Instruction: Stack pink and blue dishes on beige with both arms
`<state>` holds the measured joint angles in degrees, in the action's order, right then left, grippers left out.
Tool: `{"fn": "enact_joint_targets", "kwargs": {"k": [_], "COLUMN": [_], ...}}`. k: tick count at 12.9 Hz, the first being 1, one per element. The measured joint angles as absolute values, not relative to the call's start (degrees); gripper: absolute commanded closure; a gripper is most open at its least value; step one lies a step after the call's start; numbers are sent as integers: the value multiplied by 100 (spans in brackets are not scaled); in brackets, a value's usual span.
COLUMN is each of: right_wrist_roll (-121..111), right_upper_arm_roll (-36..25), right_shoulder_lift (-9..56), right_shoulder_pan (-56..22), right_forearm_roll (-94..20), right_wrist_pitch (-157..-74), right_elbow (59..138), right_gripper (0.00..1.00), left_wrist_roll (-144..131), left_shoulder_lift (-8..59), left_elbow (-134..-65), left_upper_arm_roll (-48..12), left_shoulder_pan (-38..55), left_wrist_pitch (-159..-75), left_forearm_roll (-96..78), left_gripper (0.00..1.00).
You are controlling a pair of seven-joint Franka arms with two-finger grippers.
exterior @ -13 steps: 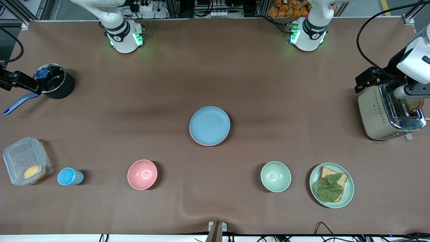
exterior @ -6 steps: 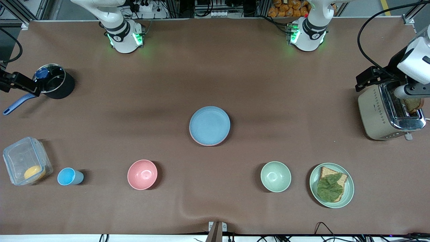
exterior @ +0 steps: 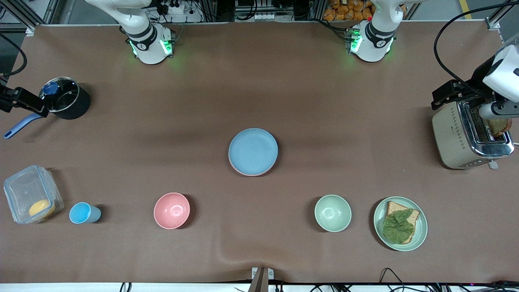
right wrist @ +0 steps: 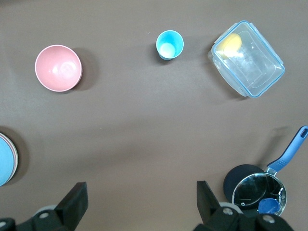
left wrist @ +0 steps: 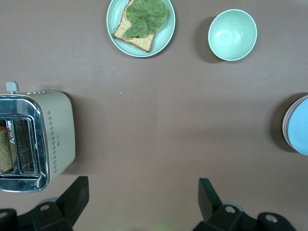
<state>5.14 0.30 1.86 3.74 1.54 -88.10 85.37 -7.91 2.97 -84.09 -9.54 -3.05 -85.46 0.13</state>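
The light blue plate (exterior: 253,151) lies in the middle of the table on the pale pink plate (exterior: 242,172), of which only a thin rim shows. No beige plate shows; whatever is under the stack is hidden. The stack's edge also shows in both wrist views: blue plate (left wrist: 301,127), blue plate (right wrist: 4,164). My left gripper (exterior: 449,94) hangs open and empty over the toaster (exterior: 466,136), its fingertips (left wrist: 77,190) wide apart. Beside the pot (exterior: 67,103), my right gripper (exterior: 22,102) is open and empty too, with its fingertips (right wrist: 77,196) wide apart.
Nearer the front camera stand a lidded clear container (exterior: 31,194) holding something yellow, a small blue cup (exterior: 83,213), a deep pink bowl (exterior: 172,210), a green bowl (exterior: 333,213) and a pale green plate (exterior: 419,237) with bread and a leaf. The toaster holds a bread slice.
Both grippers have crept slightly outward toward their ends of the table. The plate stack and the other things have not moved.
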Motion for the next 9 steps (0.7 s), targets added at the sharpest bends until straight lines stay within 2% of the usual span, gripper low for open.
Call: {"fn": "enact_joint_targets", "kwargs": {"k": [9], "right_wrist_roll": [514], "right_upper_arm_roll": [31], "right_shoulder_lift": [186], "right_shoulder_pan": [374], "right_forearm_roll": [154], "right_wrist_pitch": [-8810], "right_elbow": [8537], "right_gripper": [0], "left_wrist_roll": [-791], "left_shoulder_lift": [298], "left_elbow": [-8388], "left_upper_arm_roll": [-958], "left_shoulder_pan": [-301], "left_wrist_pitch": [-8479], "left_forearm_roll": [14], "left_gripper": [0]}}
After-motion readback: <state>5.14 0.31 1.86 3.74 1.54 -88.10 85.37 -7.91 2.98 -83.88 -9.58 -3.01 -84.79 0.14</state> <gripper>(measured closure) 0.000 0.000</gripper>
